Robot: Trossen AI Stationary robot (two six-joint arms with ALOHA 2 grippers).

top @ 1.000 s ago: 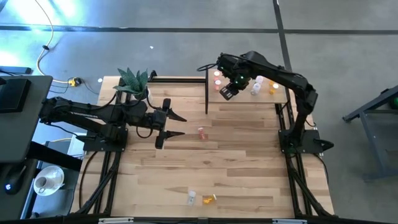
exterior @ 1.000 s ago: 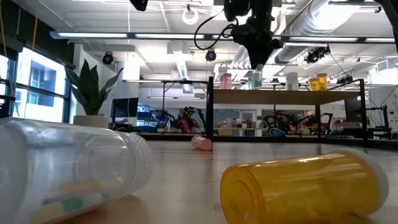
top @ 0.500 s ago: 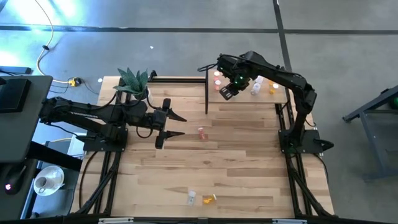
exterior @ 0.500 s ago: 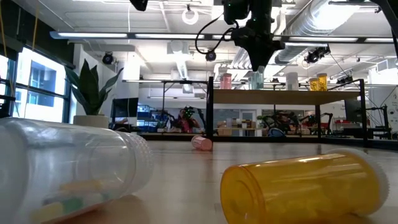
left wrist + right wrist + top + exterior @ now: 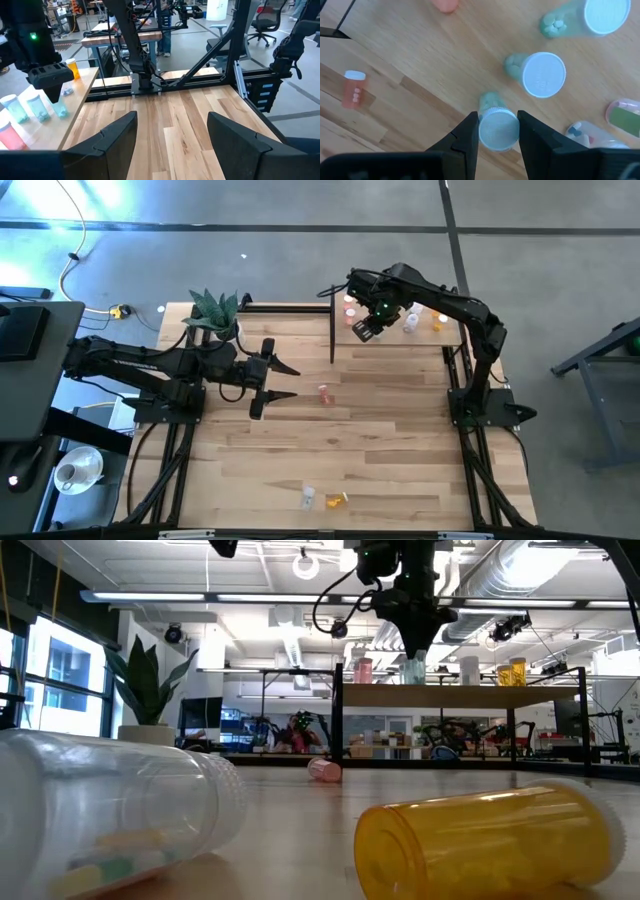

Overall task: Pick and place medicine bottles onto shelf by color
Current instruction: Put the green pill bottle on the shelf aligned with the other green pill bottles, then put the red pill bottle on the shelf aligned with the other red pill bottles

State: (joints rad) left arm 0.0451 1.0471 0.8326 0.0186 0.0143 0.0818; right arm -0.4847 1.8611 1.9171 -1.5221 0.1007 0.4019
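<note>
Three bottles left on the table

Right gripper point(image 5: 499, 131) clamps a green bottle point(image 5: 496, 125) upright over the shelf point(image 5: 395, 336), beside two green ones point(image 5: 540, 74). Pink point(image 5: 349, 308), clear and orange point(image 5: 437, 323) stand sorted. Left gripper point(image 5: 282, 381) hovers, jaws wide, empty. Pink bottle point(image 5: 323, 392), clear bottle point(image 5: 110, 810) holding pills, orange bottle point(image 5: 490, 840) remain.

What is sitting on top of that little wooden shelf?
On the shelf stand pink bottles, green bottles, clear ones and orange bottles. The right gripper holds one green bottle above the board, and the arm hides part of the row.
</note>
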